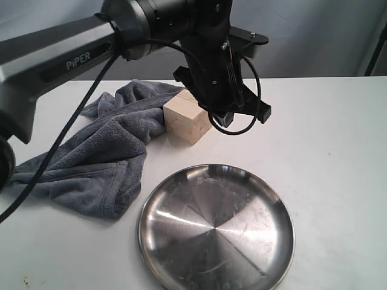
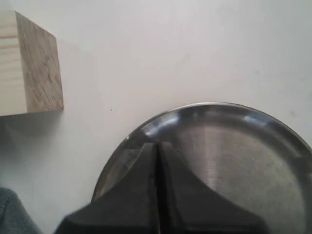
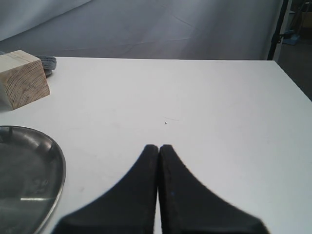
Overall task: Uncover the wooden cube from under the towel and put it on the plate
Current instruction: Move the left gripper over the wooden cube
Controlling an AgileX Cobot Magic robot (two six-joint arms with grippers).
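The wooden cube [image 1: 186, 116] stands uncovered on the white table, its far side touching the dark grey towel [image 1: 103, 157], which lies crumpled to the left. The steel plate [image 1: 216, 229] rests in front of the cube, with nothing on it. My left gripper [image 1: 219, 118] hangs just right of the cube, a little above the table, shut and holding nothing. The left wrist view shows the cube [image 2: 29, 63] off to one side, the plate [image 2: 234, 156] beneath the shut gripper [image 2: 157, 145] and a corner of the towel [image 2: 12, 214]. My right gripper [image 3: 159, 146] is shut and low over the table, with the cube [image 3: 22, 78] and plate [image 3: 24, 165] to its side.
The white table [image 1: 326, 151] stretches bare to the right of the plate and cube. A grey backdrop hangs behind the table's far edge. The left arm's black cable [image 1: 66, 130] loops over the towel. A bit of towel [image 3: 47, 62] peeks from behind the cube.
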